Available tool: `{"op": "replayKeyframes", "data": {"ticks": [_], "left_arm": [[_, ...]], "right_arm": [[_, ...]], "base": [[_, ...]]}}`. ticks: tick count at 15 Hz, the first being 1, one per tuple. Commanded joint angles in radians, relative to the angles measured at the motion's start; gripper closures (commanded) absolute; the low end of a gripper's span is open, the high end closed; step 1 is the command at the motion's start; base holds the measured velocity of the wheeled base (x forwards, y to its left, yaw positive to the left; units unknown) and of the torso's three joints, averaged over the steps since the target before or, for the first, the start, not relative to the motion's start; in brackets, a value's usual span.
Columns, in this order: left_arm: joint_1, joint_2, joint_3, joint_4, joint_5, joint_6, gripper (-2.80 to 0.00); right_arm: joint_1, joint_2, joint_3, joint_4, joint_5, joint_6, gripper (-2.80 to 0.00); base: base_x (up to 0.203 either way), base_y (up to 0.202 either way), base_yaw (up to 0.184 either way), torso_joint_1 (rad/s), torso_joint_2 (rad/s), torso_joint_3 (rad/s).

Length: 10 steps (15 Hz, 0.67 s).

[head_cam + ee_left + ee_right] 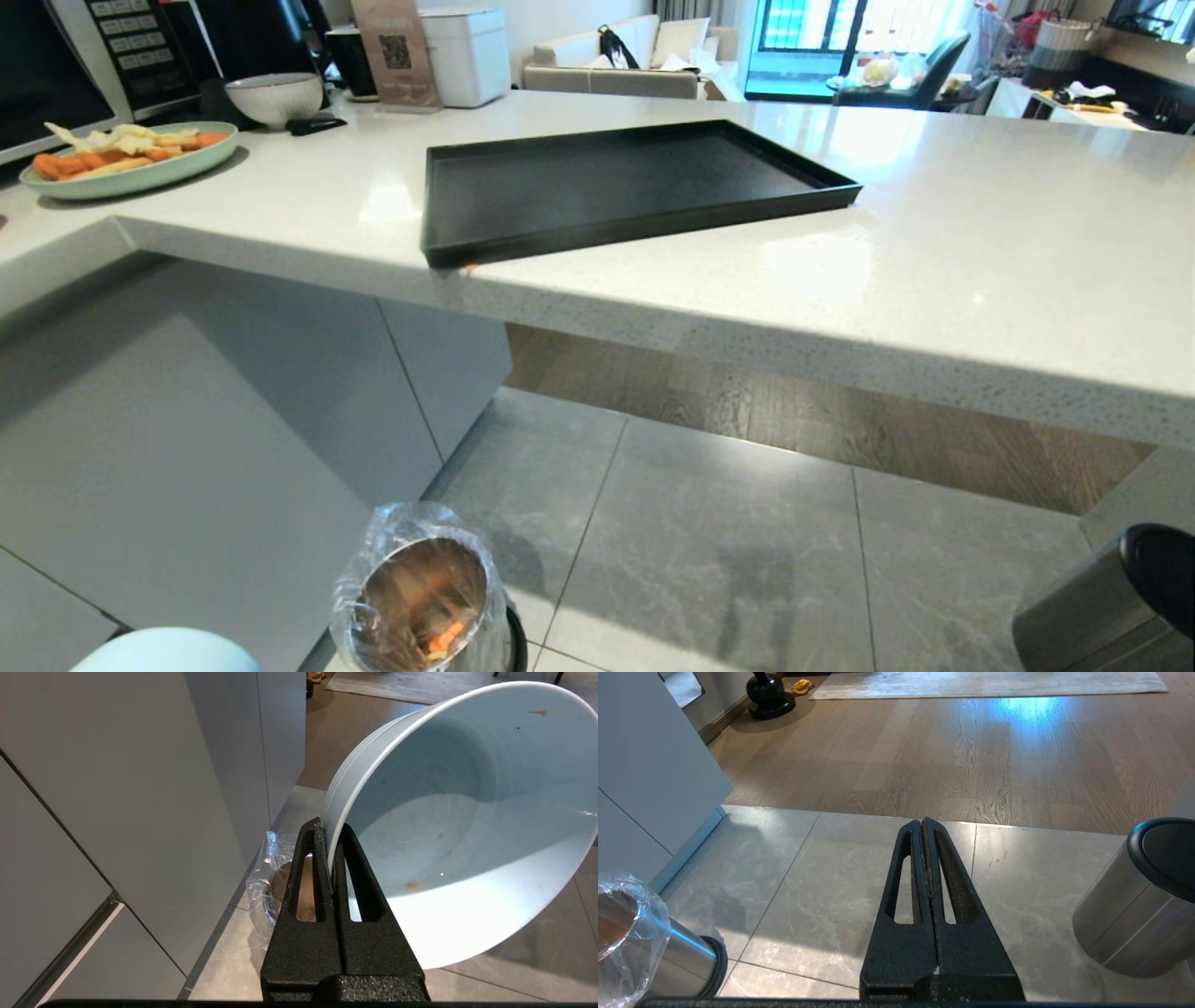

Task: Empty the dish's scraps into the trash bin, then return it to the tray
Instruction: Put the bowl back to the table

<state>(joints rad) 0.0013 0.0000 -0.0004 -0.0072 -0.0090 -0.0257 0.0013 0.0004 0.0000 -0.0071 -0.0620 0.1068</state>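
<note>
Left gripper (332, 833) clamped on the rim of the dish (467, 826), held low beside the trash bin (425, 593); dish interior bare but for a few orange smears. Scraps (446, 639) lie in the bin's liner, so the dumping looks done. Tray (616, 182) waits up on the counter (980, 233) for the dish's return; right gripper (923, 826) pressed closed, holding nothing, over the floor.

The head view's bottom edge cuts off most of the dish (168, 651) and part of the bin (425, 597). In the left wrist view, fingers (310, 877) hide most of the bin.
</note>
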Motion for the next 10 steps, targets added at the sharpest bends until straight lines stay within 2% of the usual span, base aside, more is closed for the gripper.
{"op": "replayKeyframes", "data": {"ticks": [1,10], "left_arm": [[0.0,0.002,0.0,0.0,0.0,0.0,0.0],[0.0,0.002,0.0,0.0,0.0,0.0,0.0]], "right_arm": [[0.0,0.0,0.0,-0.001,-0.001,0.001,0.0],[0.0,0.0,0.0,-0.001,-0.001,0.001,0.0]], "base": [[0.0,0.0,0.0,0.0,0.0,0.0],[0.0,0.0,0.0,0.0,0.0,0.0]]}}
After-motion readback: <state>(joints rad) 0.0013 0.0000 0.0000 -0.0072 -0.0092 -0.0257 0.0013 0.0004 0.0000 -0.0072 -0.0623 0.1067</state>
